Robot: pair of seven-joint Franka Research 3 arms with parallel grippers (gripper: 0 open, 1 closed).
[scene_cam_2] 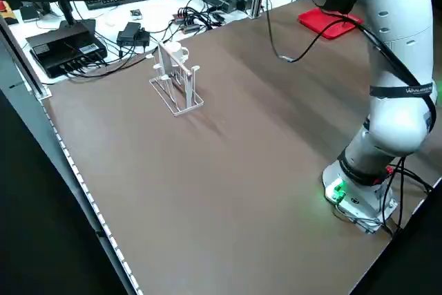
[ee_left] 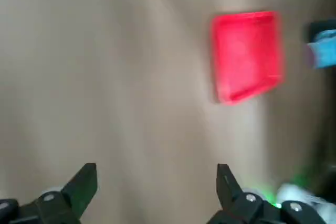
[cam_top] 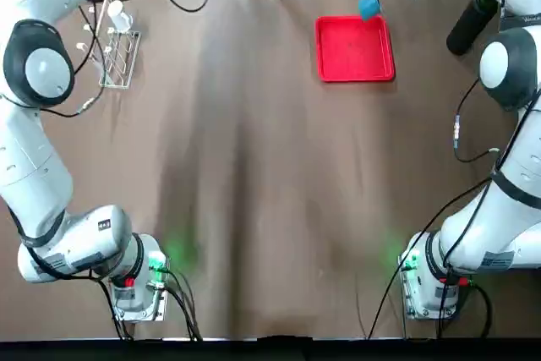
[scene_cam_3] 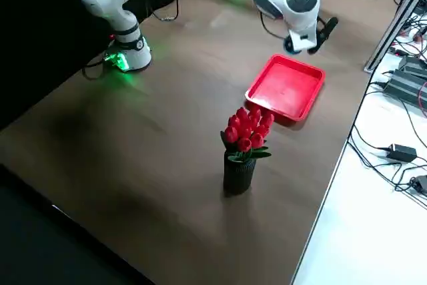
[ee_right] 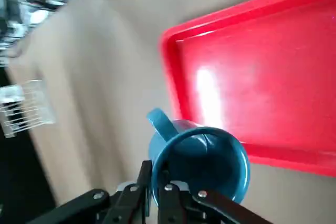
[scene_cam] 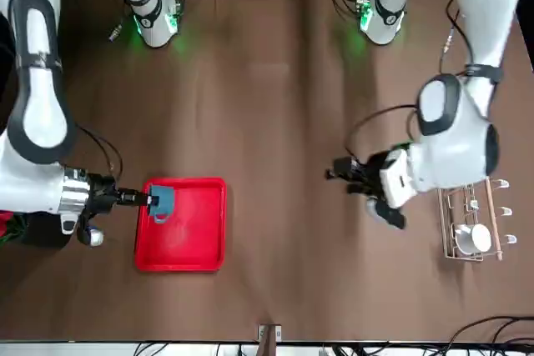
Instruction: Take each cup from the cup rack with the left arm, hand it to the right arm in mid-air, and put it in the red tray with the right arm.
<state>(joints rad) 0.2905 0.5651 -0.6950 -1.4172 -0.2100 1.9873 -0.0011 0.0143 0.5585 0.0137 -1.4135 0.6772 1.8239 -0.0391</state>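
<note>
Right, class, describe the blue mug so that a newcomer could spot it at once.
Find the flat red tray on the brown table. At its edge, in the right gripper, is a small light blue mug with a handle. The other mug is white and sits on the wire rack.
</note>
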